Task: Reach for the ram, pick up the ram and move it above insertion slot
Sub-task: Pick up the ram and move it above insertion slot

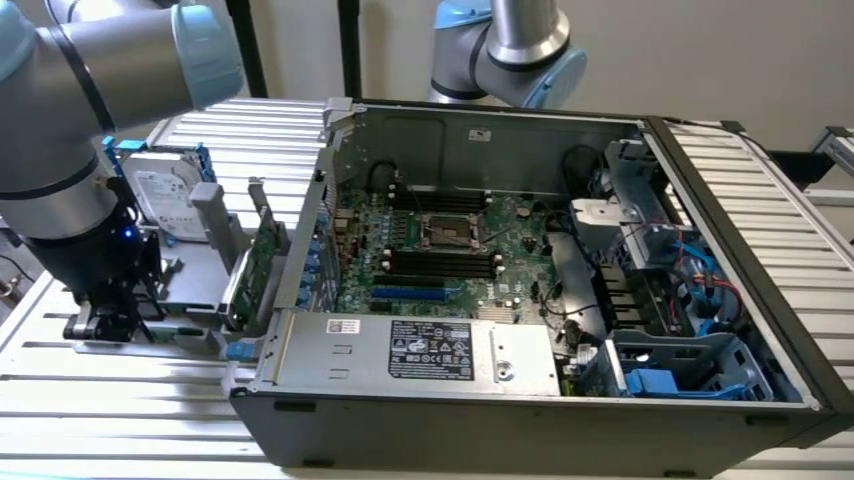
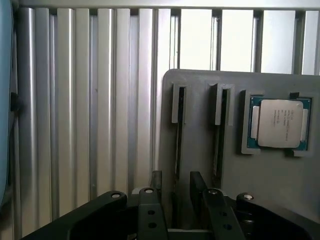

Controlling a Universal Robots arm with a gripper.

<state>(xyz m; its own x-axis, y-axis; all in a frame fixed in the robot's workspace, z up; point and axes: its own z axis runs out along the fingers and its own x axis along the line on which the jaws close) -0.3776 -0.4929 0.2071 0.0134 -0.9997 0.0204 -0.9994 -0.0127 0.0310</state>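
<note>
One step of three looks nearly done, judging by how things lie: the reach. The pick-up and the carry are not yet done.

Exterior view: the pincer (image 1: pixel 102 322) hangs low over the grey holder (image 1: pixel 180 285), at the holder's side away from the computer case (image 1: pixel 534 250), with nothing lifted in it. The holder rests on the slatted desk (image 1: pixel 134 400). A silver hard drive (image 1: pixel 167 190) and an upright green expansion card (image 1: pixel 254 275) stand in the same holder. The open case sits just beside the holder, on the exterior view's right of it. The insertion slot (image 1: pixel 441 262), one of several parallel black ones on the motherboard, lies inside that case, well apart from the holder, and is bare. Writing: the power supply label (image 1: pixel 430 350) and a white barcode sticker (image 1: pixel 344 326) carry print too small to read, and so does the hard drive's label. No brand is legible.

Wrist view: the pincer (image 2: pixel 176 184) is released, jaws part open, one finger on each side of a groove in the holder (image 2: pixel 200 165). The ram (image 2: pixel 178 135) stands on edge in that groove as a thin dark strip between the fingers. It looks apart from both, so no grip yet. A second groove lies just beside it, contents unclear. A processor chip (image 2: pixel 280 122) sits in a square pocket of the holder, beyond that second groove. Its lid has printed lines, unreadable. Slats of the desk (image 2: pixel 75 100) run past the holder's edge.
</note>
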